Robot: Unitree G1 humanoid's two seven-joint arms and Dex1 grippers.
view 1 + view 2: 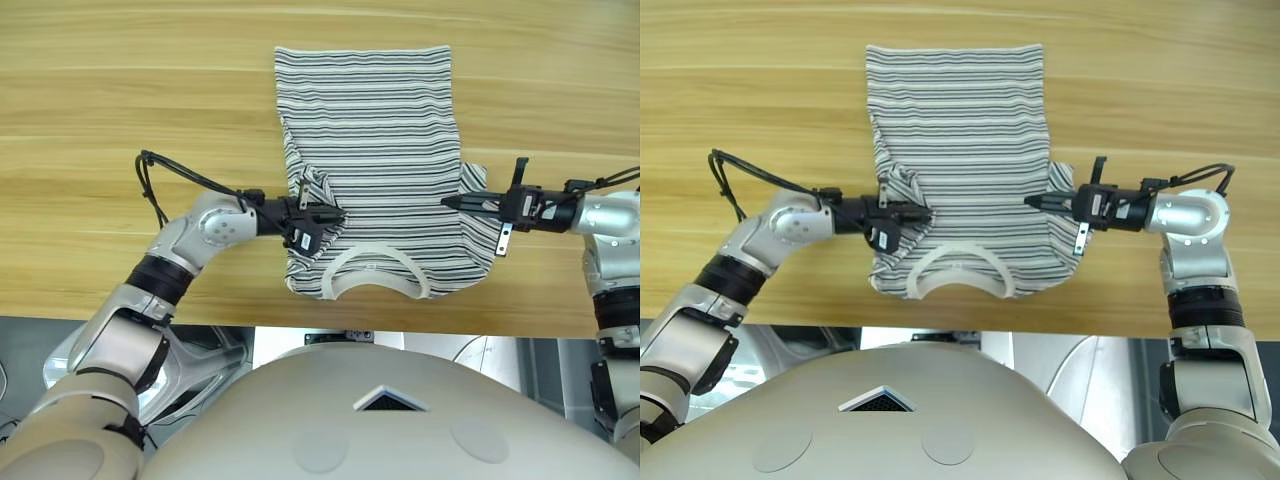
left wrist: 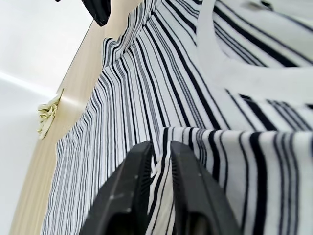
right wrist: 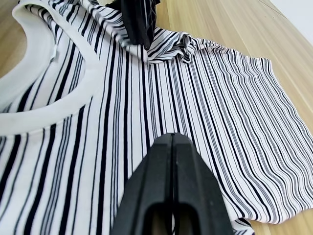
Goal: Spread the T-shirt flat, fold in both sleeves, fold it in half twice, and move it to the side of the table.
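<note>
A black-and-white striped T-shirt (image 1: 370,120) lies on the wooden table (image 1: 100,100), its white collar (image 1: 378,272) toward the front edge and the hem at the far side. The left sleeve is turned inward over the body; the right one sticks out past the shirt's side. My left gripper (image 1: 338,213) rests low at the shirt's left side, level with the folded sleeve. In the left wrist view its fingers (image 2: 160,146) are slightly open at a fold of striped cloth. My right gripper (image 1: 447,202) points inward over the shirt's right side. Its fingers (image 3: 172,136) are pressed together with no cloth showing between them.
The table's front edge (image 1: 200,322) runs just below the collar. Bare wood stretches to the left and right of the shirt and beyond the hem. A small pale yellow scrap (image 2: 48,115) sits at the table's edge in the left wrist view.
</note>
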